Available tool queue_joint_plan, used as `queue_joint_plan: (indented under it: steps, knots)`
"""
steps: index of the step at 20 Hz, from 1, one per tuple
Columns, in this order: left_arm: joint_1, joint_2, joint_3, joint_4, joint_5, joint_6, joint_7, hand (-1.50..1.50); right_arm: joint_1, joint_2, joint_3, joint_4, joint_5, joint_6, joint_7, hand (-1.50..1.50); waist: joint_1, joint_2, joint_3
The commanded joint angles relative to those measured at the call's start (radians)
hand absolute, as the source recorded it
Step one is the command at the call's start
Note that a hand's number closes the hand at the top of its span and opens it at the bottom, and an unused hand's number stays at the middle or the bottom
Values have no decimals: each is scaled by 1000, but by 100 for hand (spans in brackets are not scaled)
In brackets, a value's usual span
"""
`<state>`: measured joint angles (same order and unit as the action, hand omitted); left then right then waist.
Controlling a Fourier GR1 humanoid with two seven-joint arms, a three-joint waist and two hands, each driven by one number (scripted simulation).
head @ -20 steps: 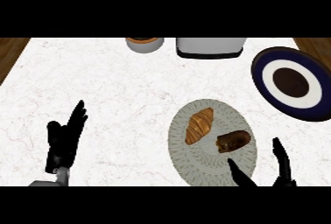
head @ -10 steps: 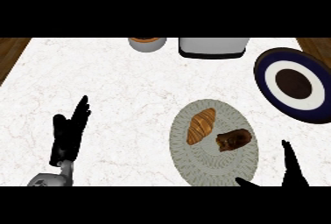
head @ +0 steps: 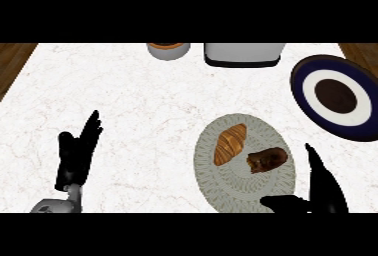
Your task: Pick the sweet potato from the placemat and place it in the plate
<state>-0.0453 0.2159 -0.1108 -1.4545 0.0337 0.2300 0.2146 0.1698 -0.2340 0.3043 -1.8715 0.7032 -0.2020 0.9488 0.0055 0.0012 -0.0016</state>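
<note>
Sweet potato (head: 267,159), brown and knobbly, on round woven placemat (head: 229,192) beside croissant (head: 230,144).

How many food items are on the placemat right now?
2: a croissant on the placemat's left half, and a sweet potato right of it, near the right hand.

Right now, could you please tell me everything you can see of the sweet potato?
The sweet potato is a short, lumpy, dark reddish-brown piece with a rough-looking skin. It lies flat on the right half of the round grey placemat, just right of a golden croissant, apart from it. Neither hand touches it; the right hand is nearest, to its lower right.
</note>
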Motion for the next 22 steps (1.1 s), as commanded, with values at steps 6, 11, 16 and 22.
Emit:
queue_joint_plan:
  steps: [6, 11, 16, 22]
  knots:
    - [22, -39, 25, 19, -40, -29, -38, 0, -58, 75, -23, 124, 11, 51, -17, -150, -5, -1, 2]
    - [-19, -50, 63, 54, -47, -49, -15, 0, -138, 109, -68, 187, 1, 91, -22, -150, -6, -1, 2]
    - [102, -38, 57, -108, -51, -70, 11, 0, -88, 99, -100, 148, -27, 123, -43, -150, -3, -2, 2]
    - [22, -116, 40, -1, -114, -31, -27, 0, -141, 129, -144, 295, -19, 101, -116, -150, -5, -1, 2]
